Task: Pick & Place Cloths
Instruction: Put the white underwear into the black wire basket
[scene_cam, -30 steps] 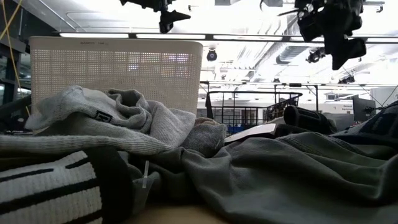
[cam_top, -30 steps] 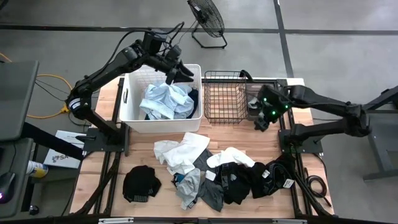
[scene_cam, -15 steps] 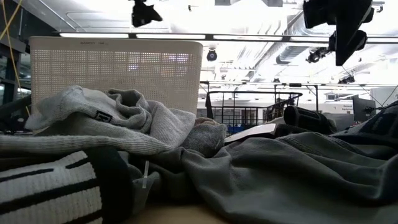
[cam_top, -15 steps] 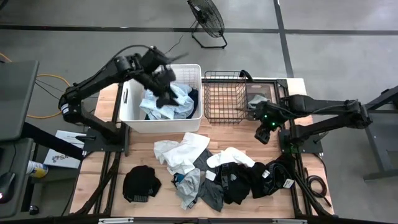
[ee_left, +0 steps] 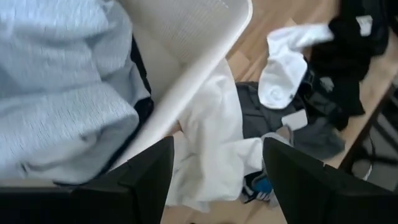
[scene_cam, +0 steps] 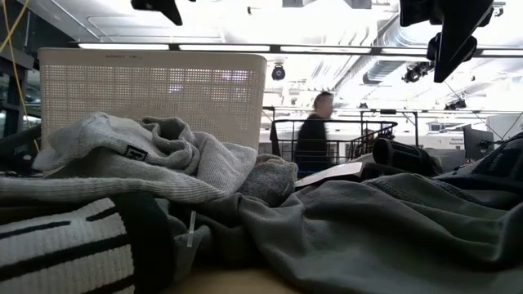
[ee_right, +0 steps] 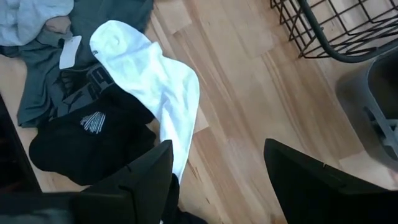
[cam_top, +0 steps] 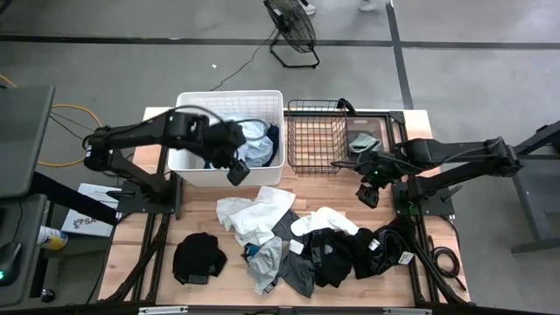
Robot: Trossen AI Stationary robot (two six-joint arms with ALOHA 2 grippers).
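Note:
Light blue cloths (cam_top: 249,140) lie in the white tub (cam_top: 185,131). On the table's near half lie a white cloth (cam_top: 258,214), a white sock (cam_top: 328,220), and grey (cam_top: 276,262) and black cloths (cam_top: 350,254). My left gripper (cam_top: 238,172) hangs open and empty over the tub's near rim (ee_left: 199,68). Its wrist view shows the light blue cloth (ee_left: 56,93) and the white cloth (ee_left: 211,143). My right gripper (cam_top: 368,192) hangs open and empty over bare wood near the wire basket's (cam_top: 317,136) near right corner. The white sock (ee_right: 155,81) lies to its near left.
A black cloth (cam_top: 199,258) lies alone at the near left. A grey cloth (cam_top: 363,140) lies right of the basket. Bare wood (ee_right: 249,112) separates the basket from the cloth pile. In the low view grey cloths (scene_cam: 163,163) fill the foreground, and a person (scene_cam: 315,135) stands far behind.
My left gripper has swung from above the tub's far right corner toward the table's near edge, turning as it went, and now hangs over the tub's near rim. My right gripper has moved a little toward the near edge, away from the basket's right side. Both have stayed open.

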